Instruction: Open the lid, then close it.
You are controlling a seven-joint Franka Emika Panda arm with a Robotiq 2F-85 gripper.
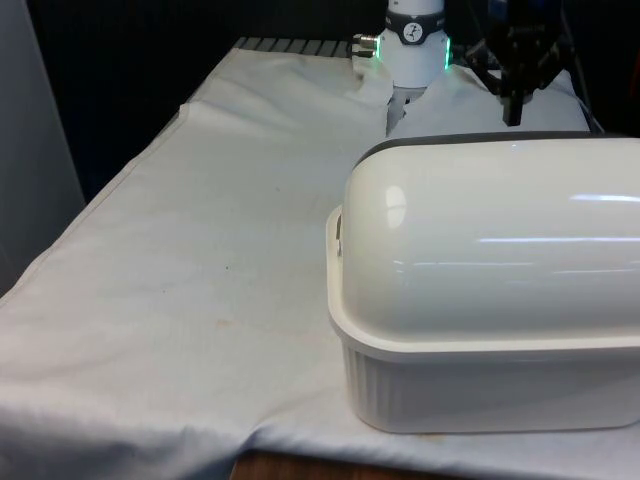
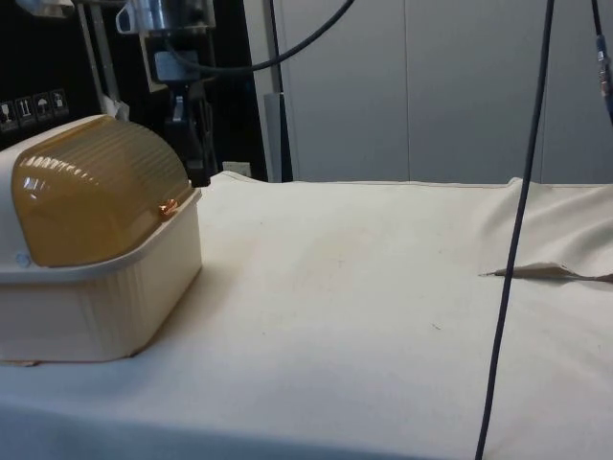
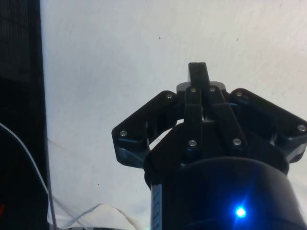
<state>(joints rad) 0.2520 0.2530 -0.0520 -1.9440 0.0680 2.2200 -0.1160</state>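
Observation:
A cream bread box (image 1: 470, 390) stands at the front view's right with its rounded white back to that camera. In the side view the bread box (image 2: 105, 297) shows its amber ribbed roll-top lid (image 2: 96, 187), which is down and closed, with a small copper handle (image 2: 169, 207) at its lower edge. My black gripper (image 1: 513, 112) hangs behind the box, over the cloth. From the side the gripper (image 2: 198, 171) is just beyond the lid's handle edge, level with the lid and apart from it. In the wrist view the gripper (image 3: 198, 71) is shut with nothing in it, above bare white cloth.
The white cloth (image 1: 200, 260) covers the table, whose edge runs along the front view's left. A dark cable (image 2: 515, 249) hangs down in front of the side camera. A raised fold in the cloth (image 2: 546, 273) lies far from the box.

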